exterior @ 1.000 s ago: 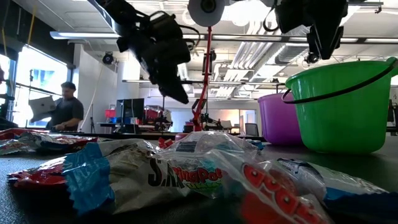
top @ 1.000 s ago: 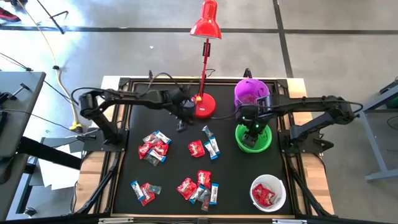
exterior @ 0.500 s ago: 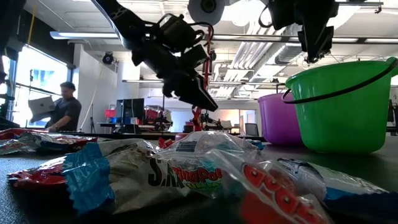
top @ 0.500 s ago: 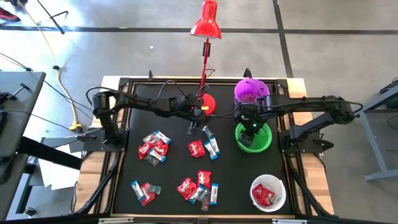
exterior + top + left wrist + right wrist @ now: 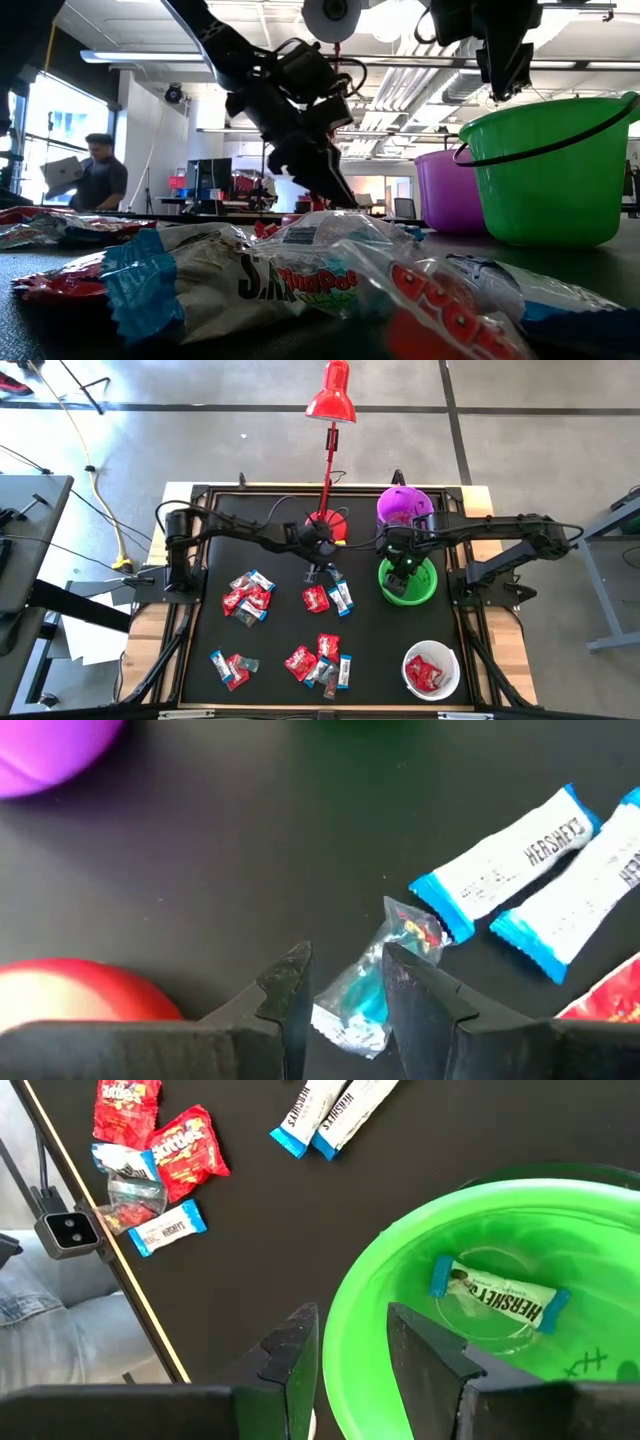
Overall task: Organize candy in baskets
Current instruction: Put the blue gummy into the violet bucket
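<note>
Your black worktop [image 5: 380, 650] carries scattered candy [image 5: 247, 596] and three baskets along its right side. Your left gripper [image 5: 345, 985] is low beside the red lamp base [image 5: 333, 526], its fingers [image 5: 288, 982] narrowly parted on either side of a small silvery sweet [image 5: 375, 990]; whether they actually pinch it is hard to tell. Your right gripper [image 5: 350, 1342] hangs partly open above the green basket [image 5: 400, 1280], which holds one blue-and-white bar [image 5: 497, 1298]. Behind it stands the purple basket [image 5: 403, 508]; the white basket [image 5: 431, 668] holds red packets.
</note>
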